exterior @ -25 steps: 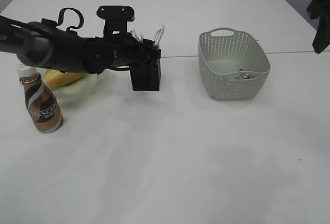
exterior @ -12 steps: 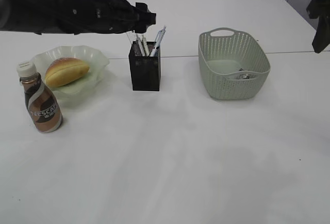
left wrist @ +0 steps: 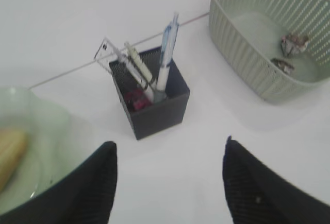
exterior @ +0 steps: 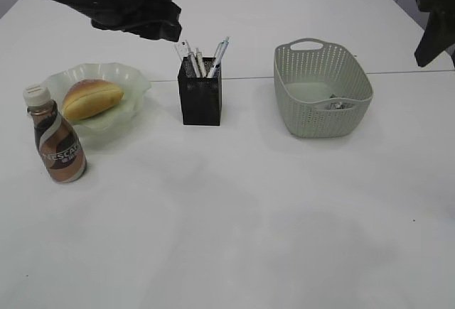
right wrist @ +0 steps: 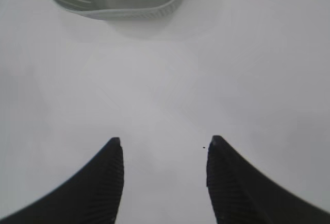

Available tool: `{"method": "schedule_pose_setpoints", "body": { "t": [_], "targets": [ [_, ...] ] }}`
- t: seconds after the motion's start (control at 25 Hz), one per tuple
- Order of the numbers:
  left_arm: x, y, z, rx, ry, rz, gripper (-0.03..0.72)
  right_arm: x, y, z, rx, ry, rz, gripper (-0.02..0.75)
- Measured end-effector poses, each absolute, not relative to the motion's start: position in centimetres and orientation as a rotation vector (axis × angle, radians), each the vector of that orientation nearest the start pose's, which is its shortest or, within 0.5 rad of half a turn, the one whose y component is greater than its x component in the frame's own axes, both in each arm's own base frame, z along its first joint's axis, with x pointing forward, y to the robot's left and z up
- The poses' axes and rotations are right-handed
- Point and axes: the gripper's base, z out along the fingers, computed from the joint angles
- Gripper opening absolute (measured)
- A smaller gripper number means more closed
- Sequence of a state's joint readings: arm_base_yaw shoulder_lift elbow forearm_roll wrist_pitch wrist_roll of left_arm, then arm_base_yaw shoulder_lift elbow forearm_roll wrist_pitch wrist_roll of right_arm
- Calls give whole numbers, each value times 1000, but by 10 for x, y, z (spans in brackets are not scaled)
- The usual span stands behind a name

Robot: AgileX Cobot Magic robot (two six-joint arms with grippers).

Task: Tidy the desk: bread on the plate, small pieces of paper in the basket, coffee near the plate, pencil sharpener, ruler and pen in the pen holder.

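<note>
The bread (exterior: 91, 98) lies on the pale green plate (exterior: 135, 82). The coffee bottle (exterior: 57, 141) stands just left in front of the plate. The black pen holder (exterior: 200, 100) holds pens, a clear ruler and a red sharpener (left wrist: 135, 99); the holder also shows in the left wrist view (left wrist: 154, 105). Small paper pieces (left wrist: 290, 49) lie in the green basket (exterior: 321, 90). My left gripper (left wrist: 167, 149) (exterior: 153, 18) is open and empty, raised behind and left of the holder. My right gripper (right wrist: 164, 147) is open and empty over bare table at the right edge (exterior: 431, 18).
The white table (exterior: 234, 217) stretches wide in front. A seam line runs across it behind the holder and basket. The basket's rim shows at the top of the right wrist view (right wrist: 129, 13).
My left arm has lifted up and back to the left from the pen holder, uncovering the holder and plate. The right arm has barely moved.
</note>
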State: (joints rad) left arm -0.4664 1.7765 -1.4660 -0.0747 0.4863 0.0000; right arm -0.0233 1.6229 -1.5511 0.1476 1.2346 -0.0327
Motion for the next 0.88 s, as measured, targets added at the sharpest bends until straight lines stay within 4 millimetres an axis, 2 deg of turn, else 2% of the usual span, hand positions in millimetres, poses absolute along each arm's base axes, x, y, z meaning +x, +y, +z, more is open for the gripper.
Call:
{"method": "schedule_pose_setpoints", "body": {
  "t": [0.2,0.44,0.6,0.72,0.88],
  "targets": [
    [344,-172,319,428,2375,-246,476,330,11,352,-6,2752,275,384],
    [323,-155,320,344,2594,-133,476,314,29,362,-87,2728,291,385],
    [314,-150,316,330,2715,-85,476,295,48,365,-184,2724,303,393],
    [308,-147,313,336,2789,-52,476,277,59,365,-247,2728,298,429],
    [301,-144,316,349,2839,-27,476,253,63,366,-284,2723,289,466]
  ]
}}
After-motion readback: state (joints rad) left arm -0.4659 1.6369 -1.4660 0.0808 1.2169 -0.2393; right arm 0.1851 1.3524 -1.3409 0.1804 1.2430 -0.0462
